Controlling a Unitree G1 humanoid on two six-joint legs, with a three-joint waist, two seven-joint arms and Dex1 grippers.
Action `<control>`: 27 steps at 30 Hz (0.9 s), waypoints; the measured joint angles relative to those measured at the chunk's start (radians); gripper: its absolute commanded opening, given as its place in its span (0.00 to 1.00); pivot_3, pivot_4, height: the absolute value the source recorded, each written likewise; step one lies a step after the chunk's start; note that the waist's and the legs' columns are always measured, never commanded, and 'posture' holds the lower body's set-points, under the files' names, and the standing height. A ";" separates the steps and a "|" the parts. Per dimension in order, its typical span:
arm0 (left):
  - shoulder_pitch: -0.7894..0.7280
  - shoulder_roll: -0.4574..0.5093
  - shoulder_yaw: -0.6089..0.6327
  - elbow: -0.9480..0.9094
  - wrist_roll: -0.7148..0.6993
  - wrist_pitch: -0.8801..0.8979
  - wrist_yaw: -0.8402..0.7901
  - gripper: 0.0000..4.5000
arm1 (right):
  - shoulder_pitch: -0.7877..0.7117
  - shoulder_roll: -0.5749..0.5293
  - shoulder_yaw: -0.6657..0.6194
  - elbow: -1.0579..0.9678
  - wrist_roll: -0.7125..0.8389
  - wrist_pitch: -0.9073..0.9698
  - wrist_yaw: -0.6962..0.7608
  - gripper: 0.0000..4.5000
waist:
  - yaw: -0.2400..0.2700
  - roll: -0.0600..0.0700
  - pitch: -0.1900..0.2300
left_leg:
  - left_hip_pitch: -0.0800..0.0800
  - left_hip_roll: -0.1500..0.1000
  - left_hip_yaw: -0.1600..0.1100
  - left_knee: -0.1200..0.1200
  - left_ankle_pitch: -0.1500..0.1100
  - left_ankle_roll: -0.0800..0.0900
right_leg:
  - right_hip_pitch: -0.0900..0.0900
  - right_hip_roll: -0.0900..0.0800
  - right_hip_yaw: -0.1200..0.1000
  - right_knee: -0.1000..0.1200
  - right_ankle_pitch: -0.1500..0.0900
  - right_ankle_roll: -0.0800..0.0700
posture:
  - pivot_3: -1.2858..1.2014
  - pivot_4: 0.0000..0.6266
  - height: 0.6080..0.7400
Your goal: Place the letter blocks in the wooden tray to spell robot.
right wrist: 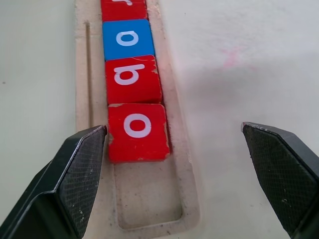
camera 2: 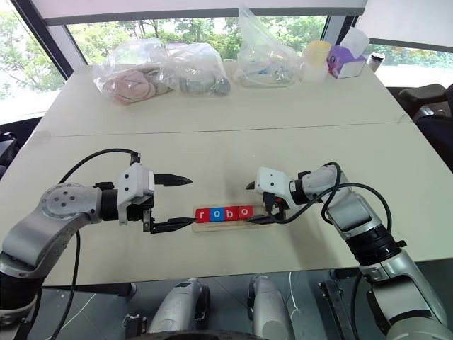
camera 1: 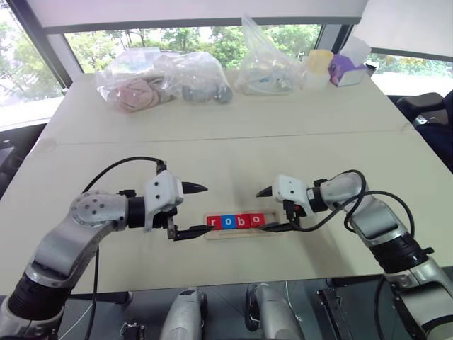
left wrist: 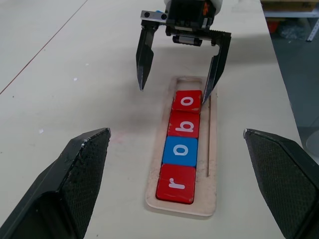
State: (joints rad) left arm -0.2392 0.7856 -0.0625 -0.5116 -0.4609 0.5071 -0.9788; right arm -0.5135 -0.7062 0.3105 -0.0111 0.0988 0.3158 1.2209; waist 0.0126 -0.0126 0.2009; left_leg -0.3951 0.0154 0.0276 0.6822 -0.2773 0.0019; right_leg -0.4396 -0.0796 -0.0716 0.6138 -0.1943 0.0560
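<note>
Cream-coloured bench [camera 1: 212, 152] runs from us to a window wall, with clear plastic bags [camera 1: 163, 78] and a purple box [camera 1: 347, 71] along its far edge. Near us lies the wooden tray [left wrist: 212, 164], holding four letter blocks [left wrist: 182, 144] reading r, o, b, o; its right end slot is bare. Our left gripper [camera 1: 190, 210] and right gripper [camera 1: 272, 210] flank the tray's ends, both spread and holding nothing.

Silver-grey jointed arms, white wrist housings, looping black cables, 2 pointed black fingers [camera 1: 192, 188] each.
</note>
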 measured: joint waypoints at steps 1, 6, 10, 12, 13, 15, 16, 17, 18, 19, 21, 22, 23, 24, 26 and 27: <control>-0.001 0.000 0.000 0.000 0.000 0.004 0.000 1.00 | 0.000 0.000 0.000 0.001 0.000 0.000 -0.002 0.99 | 0.000 0.000 0.000 | 0.000 0.000 0.000 0.000 0.000 0.000 | 0.000 0.000 0.000 0.000 0.000 0.000 | 0.52 0.24 1.00; -0.003 -0.005 -0.001 0.000 0.000 0.008 0.000 1.00 | 0.000 0.000 -0.005 0.005 0.000 -0.007 -0.025 0.99 | 0.000 0.000 0.000 | 0.000 0.000 0.000 0.000 0.000 0.000 | 0.000 0.000 0.000 0.000 0.000 0.000 | 0.52 0.24 1.00; -0.003 -0.010 -0.004 0.001 0.003 0.006 0.000 1.00 | 0.005 -0.005 -0.006 -0.002 0.004 0.006 -0.023 0.99 | 0.000 0.000 0.000 | 0.000 0.000 0.000 0.000 0.000 0.000 | 0.000 0.000 0.000 0.000 0.000 0.000 | 0.52 0.24 1.00; -0.004 -0.011 -0.004 0.004 0.003 0.005 -0.001 1.00 | 0.011 -0.021 -0.019 -0.028 0.027 0.041 -0.015 0.99 | 0.001 0.000 0.000 | -0.001 0.000 0.000 0.000 0.000 0.000 | -0.001 0.000 0.000 0.000 0.000 0.000 | 0.52 0.24 1.00; -0.004 -0.011 -0.004 0.009 0.004 0.005 -0.002 1.00 | 0.011 -0.030 -0.042 -0.047 0.047 0.071 -0.014 0.99 | 0.001 0.000 0.000 | -0.002 0.000 0.000 0.000 0.000 0.000 | -0.001 0.000 0.000 0.000 0.000 0.000 | 0.52 0.24 1.00; -0.006 -0.011 -0.004 0.017 0.005 0.005 -0.003 1.00 | 0.011 -0.048 -0.085 -0.075 0.076 0.109 -0.020 0.99 | 0.001 0.000 0.000 | -0.002 0.000 0.000 0.000 0.000 0.000 | -0.001 0.000 0.000 0.000 0.000 0.000 | 0.52 0.24 1.00; -0.008 -0.012 -0.004 0.020 0.007 0.005 -0.002 1.00 | 0.011 -0.057 -0.115 -0.087 0.088 0.132 -0.032 0.99 | 0.001 0.000 0.000 | -0.002 0.000 0.000 0.000 0.000 0.000 | -0.001 0.000 0.000 0.000 0.000 0.000 | 0.52 0.24 1.00; -0.009 -0.012 -0.004 0.021 0.007 0.004 -0.002 1.00 | 0.011 -0.063 -0.153 -0.096 0.105 0.160 -0.049 0.99 | 0.001 0.000 0.000 | -0.002 0.000 0.000 0.000 0.000 0.000 | -0.001 0.000 0.000 0.000 0.000 0.000 | 0.52 0.24 1.00; -0.009 -0.014 -0.004 0.021 0.008 0.004 -0.002 1.00 | 0.012 -0.067 -0.187 -0.103 0.118 0.182 -0.069 0.99 | 0.001 0.000 0.000 | -0.002 0.000 0.000 0.000 0.000 0.000 | -0.001 0.000 0.000 0.000 0.000 0.000 | 0.52 0.24 1.00; -0.010 -0.015 -0.004 0.021 0.009 0.004 -0.002 1.00 | 0.016 -0.068 -0.224 -0.109 0.129 0.208 -0.094 0.99 | 0.001 0.000 0.000 | -0.002 0.000 0.000 0.000 0.000 0.000 | -0.001 0.000 0.000 0.000 0.000 0.000 | 0.52 0.24 1.00; -0.010 -0.023 -0.005 0.023 0.011 0.001 -0.002 1.00 | 0.035 -0.067 -0.303 -0.111 0.144 0.262 -0.170 0.99 | 0.002 0.000 0.000 | -0.003 0.000 0.000 0.000 0.000 0.000 | -0.002 0.000 0.000 -0.001 0.000 0.000 | 0.52 0.24 1.00; -0.010 -0.024 -0.005 0.025 0.013 0.000 -0.002 1.00 | 0.046 -0.066 -0.330 -0.110 0.144 0.283 -0.206 0.99 | 0.002 0.000 0.000 | -0.003 0.000 0.000 0.000 0.000 0.000 | -0.002 0.000 0.000 -0.001 0.000 0.000 | 0.52 0.24 1.00; -0.010 -0.025 -0.005 0.029 0.014 -0.003 -0.002 1.00 | 0.057 -0.063 -0.353 -0.110 0.138 0.298 -0.254 0.99 | 0.001 0.000 0.000 | -0.004 0.000 0.000 0.000 0.000 0.000 | -0.003 0.000 0.000 -0.001 0.000 0.000 | 0.52 0.24 1.00; -0.010 -0.026 -0.005 0.032 0.015 -0.008 -0.003 1.00 | 0.070 -0.060 -0.372 -0.106 0.122 0.312 -0.303 0.99 | 0.001 0.000 0.000 | -0.004 0.000 0.000 0.000 0.000 0.000 | -0.003 0.000 0.000 -0.001 0.000 0.000 | 0.52 0.24 1.00; -0.010 -0.029 -0.005 0.035 0.016 -0.014 -0.003 1.00 | 0.091 -0.049 -0.402 -0.084 0.080 0.340 -0.422 0.99 | 0.001 0.000 0.000 | -0.004 0.000 0.000 0.000 0.000 0.000 | -0.003 0.000 0.000 -0.001 0.000 0.000 | 0.52 0.24 1.00; -0.010 -0.030 -0.005 0.036 0.016 -0.014 -0.004 1.00 | 0.099 -0.042 -0.416 -0.076 0.068 0.358 -0.469 0.99 | 0.001 0.000 0.000 | -0.004 0.000 0.000 0.000 0.000 0.000 | -0.003 0.000 0.000 -0.001 0.000 0.000 | 0.52 0.24 1.00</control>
State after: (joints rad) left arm -0.2488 0.7553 -0.0679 -0.4752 -0.4452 0.4926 -0.9824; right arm -0.4150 -0.7483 -0.1053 -0.0870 0.1663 0.6741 0.7514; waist 0.0137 -0.0125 0.2010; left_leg -0.3995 0.0150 0.0279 0.6824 -0.2773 0.0018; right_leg -0.4429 -0.0799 -0.0716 0.6131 -0.1941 0.0557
